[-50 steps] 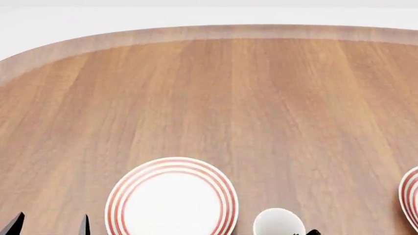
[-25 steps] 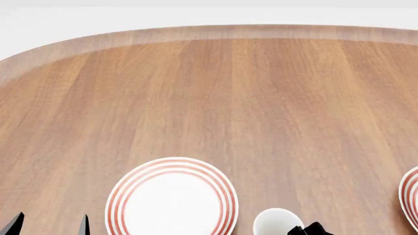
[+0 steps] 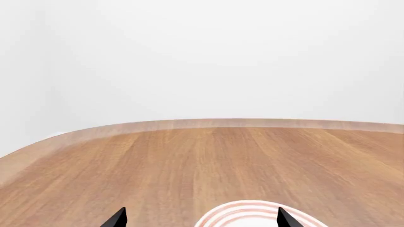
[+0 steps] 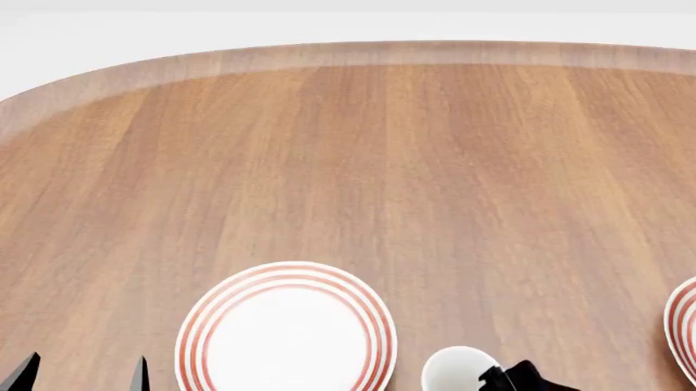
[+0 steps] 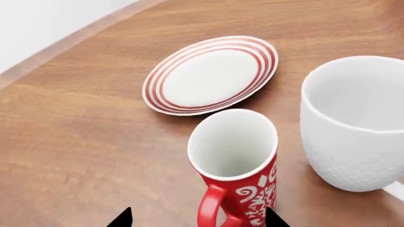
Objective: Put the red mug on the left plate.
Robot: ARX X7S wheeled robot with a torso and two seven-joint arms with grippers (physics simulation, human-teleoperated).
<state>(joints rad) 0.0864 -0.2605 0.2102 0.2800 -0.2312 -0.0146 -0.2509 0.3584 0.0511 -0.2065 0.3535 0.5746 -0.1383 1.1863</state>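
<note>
The red mug (image 5: 243, 165), patterned in white with a white inside, stands upright on the table, its loop handle toward the camera. My right gripper (image 5: 197, 221) is open, its tips on either side of the mug's handle and lower body. The left plate (image 5: 211, 74), white with red rings, lies bare just beyond the mug and shows in the head view (image 4: 286, 326) too. The red mug is out of the head view. My left gripper (image 3: 200, 220) is open and holds nothing. It hovers at the plate's near left (image 4: 81, 376).
A larger white mug (image 5: 356, 123) stands close beside the red mug, and its rim (image 4: 462, 368) shows at the head view's bottom edge. A second ringed plate (image 4: 685, 334) lies at the far right. The wooden table (image 4: 359, 163) stretches away to a rounded far edge.
A black part of my right arm has risen further into the head view's bottom edge, beside the white mug. The left gripper and the plates have not moved.
</note>
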